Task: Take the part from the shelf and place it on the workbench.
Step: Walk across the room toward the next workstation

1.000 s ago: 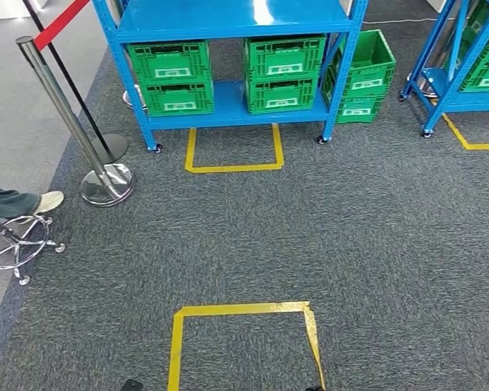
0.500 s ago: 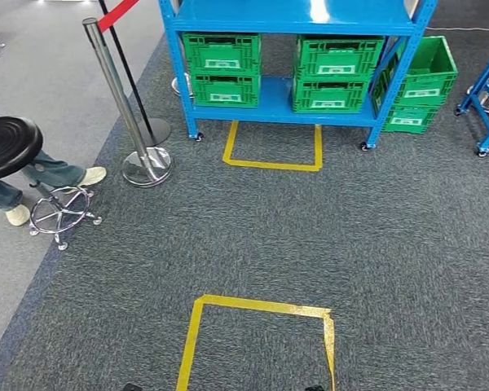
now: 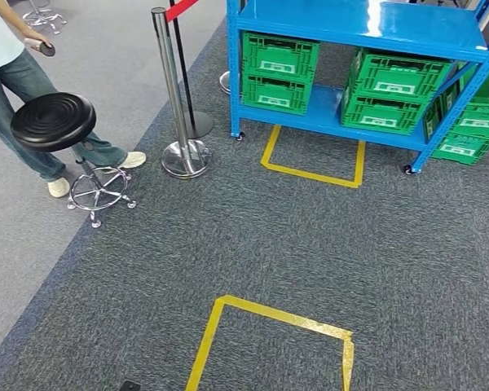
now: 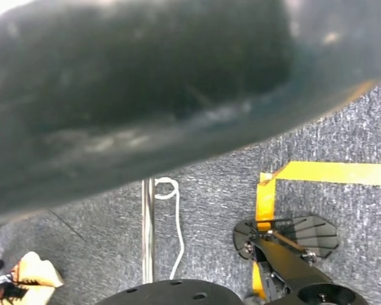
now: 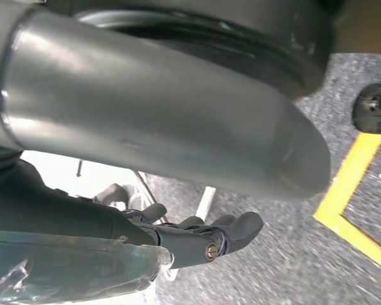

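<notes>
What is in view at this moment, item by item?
shelf: one, blue, at the far side of the carpet
crates: at least six, green, stacked on the shelf's lower level and beside it
tape squares: two, yellow, on the carpet, one before the shelf, one near the robot
stanchion: one, chrome with red belt, left of the shelf
stool: one, black seat, on the left
person: one, blue jeans, behind the stool
right hand: one, dark fingers, above the carpet; grip unclear
</notes>
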{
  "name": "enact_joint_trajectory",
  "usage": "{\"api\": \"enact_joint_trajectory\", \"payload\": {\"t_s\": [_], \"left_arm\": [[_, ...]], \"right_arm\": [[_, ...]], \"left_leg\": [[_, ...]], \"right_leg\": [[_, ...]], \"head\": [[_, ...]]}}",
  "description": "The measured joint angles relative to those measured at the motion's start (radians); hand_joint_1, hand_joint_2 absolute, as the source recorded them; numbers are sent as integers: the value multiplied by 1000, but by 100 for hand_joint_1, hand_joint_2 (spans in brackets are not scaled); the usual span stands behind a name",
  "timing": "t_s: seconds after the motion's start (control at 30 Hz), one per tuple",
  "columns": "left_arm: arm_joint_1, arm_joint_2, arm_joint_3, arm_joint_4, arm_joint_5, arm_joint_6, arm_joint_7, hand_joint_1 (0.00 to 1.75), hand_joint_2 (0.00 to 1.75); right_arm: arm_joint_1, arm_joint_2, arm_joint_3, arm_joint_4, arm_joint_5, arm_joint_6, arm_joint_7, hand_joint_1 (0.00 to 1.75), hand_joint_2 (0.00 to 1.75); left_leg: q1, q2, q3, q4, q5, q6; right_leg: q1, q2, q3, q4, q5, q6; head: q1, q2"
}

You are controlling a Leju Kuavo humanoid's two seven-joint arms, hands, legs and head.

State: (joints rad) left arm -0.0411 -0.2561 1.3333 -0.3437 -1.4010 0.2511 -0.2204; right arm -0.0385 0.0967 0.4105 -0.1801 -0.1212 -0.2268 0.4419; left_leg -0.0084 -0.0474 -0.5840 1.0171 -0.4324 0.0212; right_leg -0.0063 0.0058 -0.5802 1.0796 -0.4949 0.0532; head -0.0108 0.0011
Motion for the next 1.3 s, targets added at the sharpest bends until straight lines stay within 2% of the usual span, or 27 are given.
{"api": "enact_joint_trajectory", "payload": {"t_s": [0.07,0.13,0.17,0.4,0.57,0.8,0.97,1.03,1.13,1.2,1.27,1.3], "left_arm": [[1,2,2,4,0,0,-3,0,0],[2,4,4,7,1,1,-4,0,0],[3,5,5,9,1,1,-4,0,0],[3,8,5,16,1,1,-4,0,0],[3,9,5,19,1,1,-4,0,0],[3,11,6,22,1,2,-4,0,0],[3,14,6,24,-3,16,-7,0,0],[3,18,6,26,-3,18,-7,0,0],[3,22,5,29,-6,23,-7,0,0],[3,23,5,31,-6,26,-7,0,0],[4,24,5,34,-6,27,-7,0,0],[4,25,6,35,-6,27,-6,0,0]], "right_arm": [[-2,-1,0,0,0,0,-4,0,0],[-2,-2,0,0,0,0,-7,0,0],[-1,-2,0,0,0,0,-7,0,0],[-1,-2,0,0,0,1,-7,0,0],[-1,-2,0,0,0,1,-7,0,0],[-1,-2,0,0,-1,2,-7,0,0],[0,-3,0,0,-14,39,-7,0,0],[2,-3,-2,0,-24,54,-7,0,0],[3,-4,-12,0,-48,85,-7,0,0],[4,-4,-20,0,-54,94,-7,0,0],[5,-7,-25,0,-56,98,-7,0,0],[6,-9,-27,0,-57,100,-7,0,0]], "left_leg": [[-5,-3,0,3,-4,4],[-5,-3,0,2,-3,13],[-5,-2,1,-1,0,13],[-2,-3,3,-12,6,-10],[-2,-2,2,-12,5,-16],[-5,-2,2,-12,5,-16],[-5,-3,2,-12,5,-16],[-6,-3,2,-10,4,-11],[-3,0,15,-38,15,11],[6,5,29,-64,28,16],[7,10,31,-66,28,17],[8,13,31,-66,27,15]], "right_leg": [[0,4,19,-44,19,0],[0,4,22,-47,23,2],[1,4,22,-47,23,1],[3,4,18,-46,22,-9],[3,4,19,-46,22,-12],[1,4,20,-48,24,-11],[0,4,21,-49,24,-11],[-3,4,22,-54,26,-7],[-3,4,25,-64,29,8],[-2,3,-2,-9,-7,13],[-6,2,-60,113,-70,20],[-9,2,-85,166,-88,25]], "head": [[-1,0],[-2,0],[-2,0],[-1,0],[-1,0],[-1,0],[-1,0],[-1,0],[-1,0],[3,0],[5,0],[6,0]]}}
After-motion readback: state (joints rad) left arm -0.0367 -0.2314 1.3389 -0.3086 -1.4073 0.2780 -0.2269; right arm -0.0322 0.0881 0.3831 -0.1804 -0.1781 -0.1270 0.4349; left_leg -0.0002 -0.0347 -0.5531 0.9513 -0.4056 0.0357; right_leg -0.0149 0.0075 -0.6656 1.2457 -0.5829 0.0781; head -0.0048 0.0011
